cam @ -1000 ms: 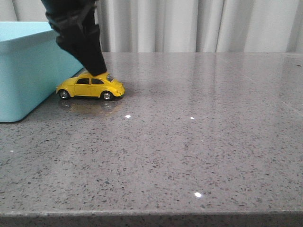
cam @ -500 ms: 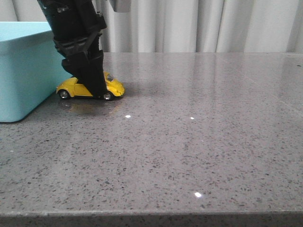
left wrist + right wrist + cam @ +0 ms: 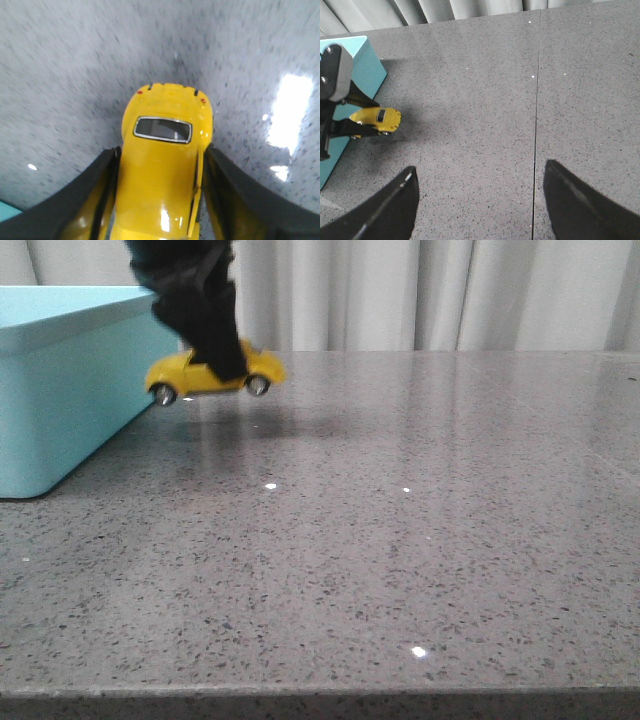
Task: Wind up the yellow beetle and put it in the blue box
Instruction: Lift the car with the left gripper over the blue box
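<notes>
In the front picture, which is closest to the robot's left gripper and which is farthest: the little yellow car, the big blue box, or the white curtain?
1. The small glossy yellow toy car: held in the left gripper, lifted off the grey table.
2. The large light turquoise-blue plastic box: just beside it, on the left.
3. The white pleated curtain: farthest, behind the table's back edge.
</notes>
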Controlling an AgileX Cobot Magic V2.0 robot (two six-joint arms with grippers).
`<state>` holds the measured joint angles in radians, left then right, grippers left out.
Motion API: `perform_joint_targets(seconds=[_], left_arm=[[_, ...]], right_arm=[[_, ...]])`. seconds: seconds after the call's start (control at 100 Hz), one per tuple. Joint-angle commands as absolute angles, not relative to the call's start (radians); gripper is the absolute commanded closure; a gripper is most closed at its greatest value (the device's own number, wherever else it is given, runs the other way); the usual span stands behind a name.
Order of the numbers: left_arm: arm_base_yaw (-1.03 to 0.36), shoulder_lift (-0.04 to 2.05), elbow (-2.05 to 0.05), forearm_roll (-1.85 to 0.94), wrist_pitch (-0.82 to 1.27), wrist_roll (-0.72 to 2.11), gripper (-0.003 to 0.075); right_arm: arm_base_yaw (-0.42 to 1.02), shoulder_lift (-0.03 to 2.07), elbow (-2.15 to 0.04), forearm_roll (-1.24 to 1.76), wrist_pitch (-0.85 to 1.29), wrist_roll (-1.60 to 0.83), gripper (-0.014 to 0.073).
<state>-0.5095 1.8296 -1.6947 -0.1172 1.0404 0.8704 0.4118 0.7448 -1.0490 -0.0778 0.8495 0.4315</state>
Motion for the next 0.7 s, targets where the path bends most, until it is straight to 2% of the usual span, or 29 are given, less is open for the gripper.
perform_joint_targets(seconds=[0.0,0.36,0.69], left_arm=[[-0.536,1.775,-1.807,-0.144,1.053,0.862,0.0500],[-0.489,1.716,-2.100,0.032,1.263,0.652,0.0500],[-0.229,1.685,-2.069,0.016,1.270,0.434,0.0500]], right_arm=[[0.410,0.740,-1.073,-0.086,0.774,0.420,0.0064],[0.410,0.740,-1.073,-0.086,0.745,0.420,0.0064],[0.410,0.740,-1.073,-0.086,0.737,0.420,0.0064]])
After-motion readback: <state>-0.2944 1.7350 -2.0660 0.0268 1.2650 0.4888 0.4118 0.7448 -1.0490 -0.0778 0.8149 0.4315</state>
